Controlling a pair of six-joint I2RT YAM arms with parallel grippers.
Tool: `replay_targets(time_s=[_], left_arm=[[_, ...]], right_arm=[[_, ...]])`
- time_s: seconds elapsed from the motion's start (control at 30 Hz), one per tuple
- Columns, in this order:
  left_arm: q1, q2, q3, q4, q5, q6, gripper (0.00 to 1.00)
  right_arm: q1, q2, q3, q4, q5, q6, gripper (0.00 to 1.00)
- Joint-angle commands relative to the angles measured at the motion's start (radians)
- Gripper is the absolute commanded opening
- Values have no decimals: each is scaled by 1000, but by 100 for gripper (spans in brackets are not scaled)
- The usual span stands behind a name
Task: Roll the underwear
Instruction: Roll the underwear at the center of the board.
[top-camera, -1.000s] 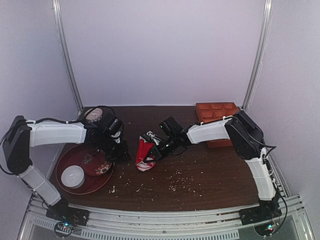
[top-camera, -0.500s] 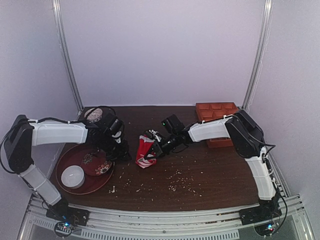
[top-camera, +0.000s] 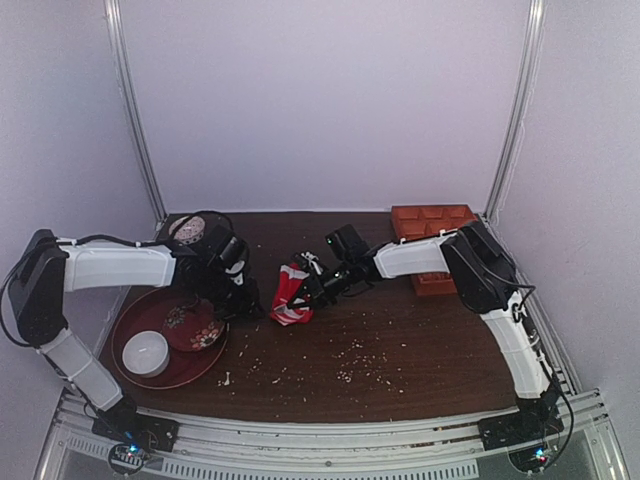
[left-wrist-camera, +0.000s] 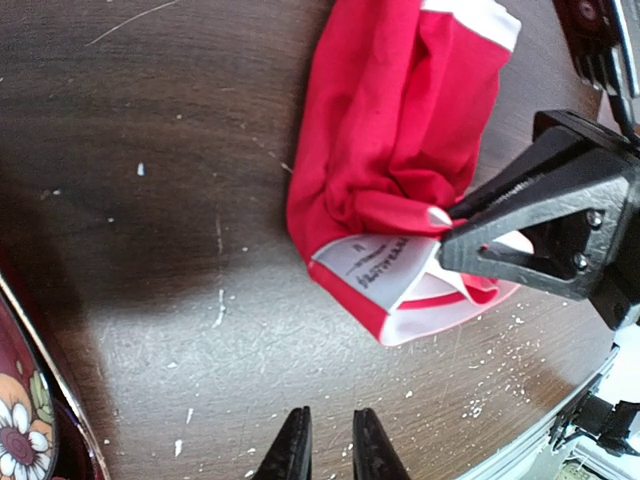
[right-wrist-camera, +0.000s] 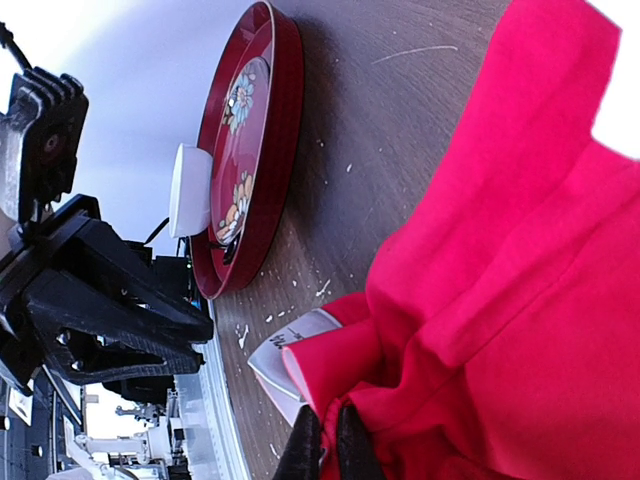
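Note:
The underwear (top-camera: 289, 299) is a bunched red cloth with white trim, lying at the table's middle. The right gripper (top-camera: 306, 292) is shut on a fold of it; in the right wrist view the black fingertips (right-wrist-camera: 305, 445) pinch red fabric (right-wrist-camera: 520, 300) beside the white label. In the left wrist view the underwear (left-wrist-camera: 400, 130) lies ahead, with the right gripper's fingers (left-wrist-camera: 540, 235) clamped on its near edge. The left gripper (left-wrist-camera: 330, 445) hovers just short of the cloth, its jaws a narrow gap apart with nothing between them. It sits left of the cloth (top-camera: 245, 308) in the top view.
A red round tray (top-camera: 125, 325) at the left holds a white bowl (top-camera: 146, 352) and a floral dish (top-camera: 195, 328). An orange compartment tray (top-camera: 432, 225) stands at the back right. A round pale object (top-camera: 188, 230) sits at the back left. Crumbs (top-camera: 360, 360) dot the wood.
The right gripper has drawn back and leftward with the underwear, folding it into a tighter bunch. The left arm has barely shifted.

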Motion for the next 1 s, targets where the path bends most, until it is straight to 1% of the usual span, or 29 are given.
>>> replay_targets(time_s=[0.0, 0.2, 0.27, 0.3, 0.4, 0.6, 0.77, 0.87, 0.97], left_arm=[[10, 18, 2, 47, 27, 24, 16], [9, 33, -16, 62, 43, 36, 16], [9, 33, -21, 63, 40, 54, 17], [7, 33, -23, 58, 30, 68, 19], [7, 34, -27, 44, 0, 127, 30], [-18, 23, -56, 98, -23, 253, 38], [-37, 38, -65, 108, -66, 319, 40], [-59, 43, -61, 96, -116, 355, 41], [-74, 59, -53, 104, -102, 403, 37]], right_arm=[[-9, 35, 36, -19, -15, 47, 0], [-18, 67, 74, -7, -21, 113, 0], [-21, 70, 79, 1, -25, 125, 0], [-24, 72, 81, 4, -28, 131, 0], [-23, 73, 78, 15, -45, 142, 0], [-27, 74, 72, 2, -65, 148, 0], [-28, 74, 76, 10, -63, 157, 0], [-28, 73, 76, 10, -63, 158, 0], [-28, 74, 76, 8, -61, 158, 0]])
